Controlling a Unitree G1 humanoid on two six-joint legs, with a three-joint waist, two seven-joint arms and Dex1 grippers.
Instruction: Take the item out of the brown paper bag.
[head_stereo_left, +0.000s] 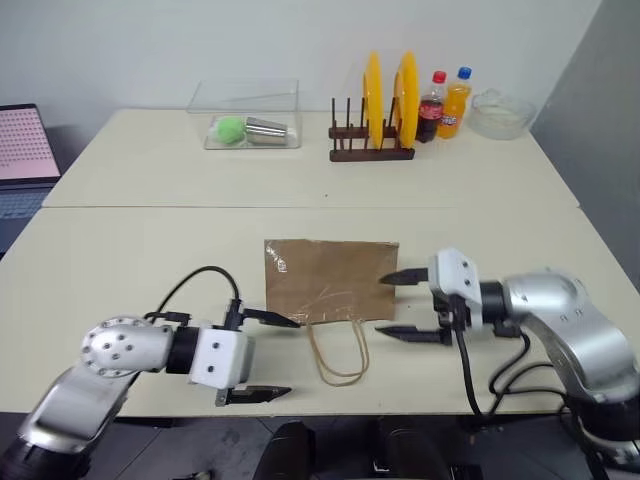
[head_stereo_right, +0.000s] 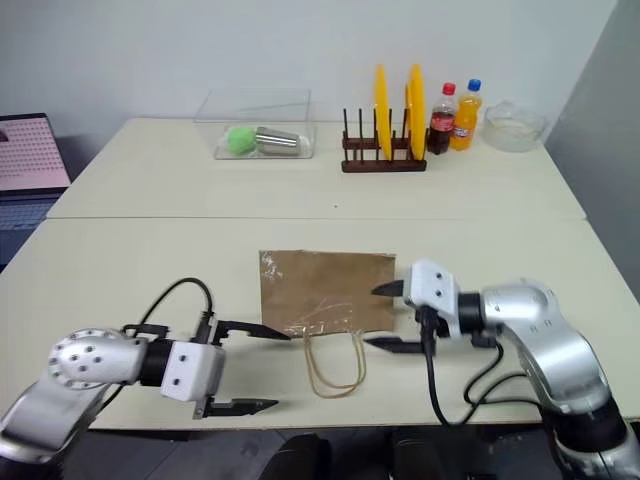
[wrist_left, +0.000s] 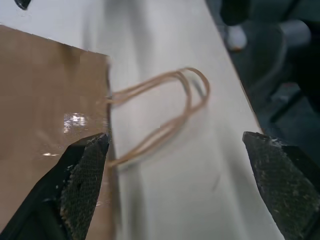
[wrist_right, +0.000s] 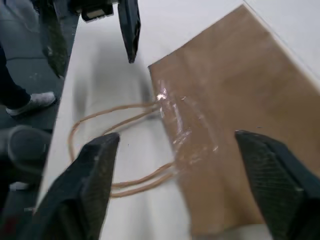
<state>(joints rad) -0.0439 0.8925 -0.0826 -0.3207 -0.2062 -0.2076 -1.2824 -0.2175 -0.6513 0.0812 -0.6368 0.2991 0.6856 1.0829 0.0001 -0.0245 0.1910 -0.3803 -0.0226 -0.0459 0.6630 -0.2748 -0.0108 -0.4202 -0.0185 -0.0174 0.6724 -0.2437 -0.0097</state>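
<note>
One creased brown kraft paper bag (head_stereo_left: 331, 279) lies flat on the near cream counter (head_stereo_left: 120, 260), its mouth edge facing the robot. Two thin tan loop handles (head_stereo_left: 338, 354) trail from that edge toward the counter's front rim. At the mouth, something clear and glossy (wrist_right: 181, 125) shows as a crinkled, shiny patch on the brown paper; whether this is the item cannot be told, and no blue markings can be made out.

Two pincers flank the bag's mouth. The left pincer (head_stereo_left: 262, 355) points toward the bag from its left, with its two black fingers spread wide apart and holding nothing; the upper fingertip lies just at the bag's near left corner, the lower one is just short of the counter's front edge. The right pincer (head_stereo_left: 407, 304) points toward the bag from its right, fingers likewise spread wide and empty, one tip near the bag's right edge, the other just beside the near right corner. The shiny patch sits between the two pincers, touched by neither.

On the far counter stand one clear plastic box (head_stereo_left: 246, 113) holding one green ball (head_stereo_left: 230, 128) and one metal cup, one dark wooden plate rack (head_stereo_left: 370, 150) with two yellow plates, two drink bottles (head_stereo_left: 443, 104) and one clear glass bowl (head_stereo_left: 502, 113). One laptop (head_stereo_left: 24, 150) sits at far left.
</note>
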